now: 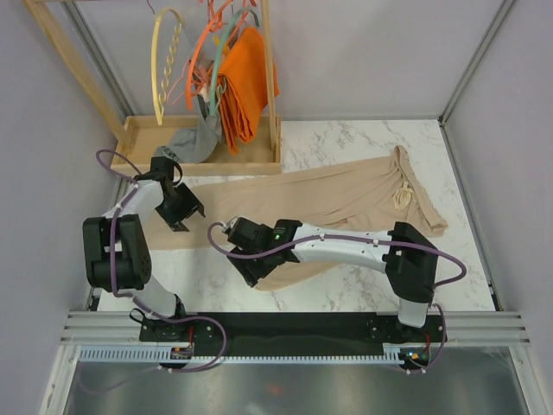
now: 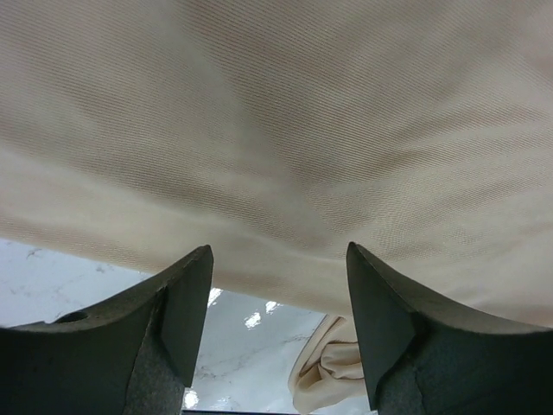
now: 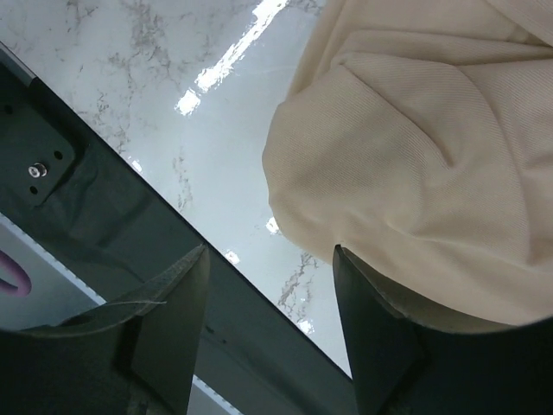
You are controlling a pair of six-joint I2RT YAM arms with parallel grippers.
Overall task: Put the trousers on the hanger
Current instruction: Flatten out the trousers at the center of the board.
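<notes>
"Beige trousers (image 1: 346,194), where do they lie?" asks the spotter.

"Flat on the marble table (image 1: 371,290), waist and drawstring at 2 o'clock, 1 leg running to 9 o'clock, the other to 6 o'clock. The hanger (image 1: 174,54), cream with a twisted bar, hangs on the wooden rack (image 1: 203,164) at 11 o'clock, well apart from them."

"Edges and room?"

"The rack fills the 11 o'clock corner, with the orange cloth (image 1: 246,82), the orange hangers (image 1: 200,60), a teal hanger (image 1: 218,52) and a grey garment (image 1: 194,143). Grey walls close the table at 3 o'clock and 12 o'clock. Bare marble shows at 1 o'clock beyond the waist and at 5 o'clock. The black base plate (image 1: 302,324) runs along the near edge."

"Tools?"

"The left gripper (image 1: 183,216) is at 9 o'clock over a leg end; in its wrist view the left gripper (image 2: 278,259) stands wide, cloth just beyond the tips, nothing pinched. The right gripper (image 1: 257,270) is at 6 o'clock over the other leg; its wrist view shows the right gripper (image 3: 270,255) wide too, a fold's edge just beside 1 fingertip (image 3: 363,277), the plate's edge close by."

"Writing?"

"Any print is too small to read."
</notes>
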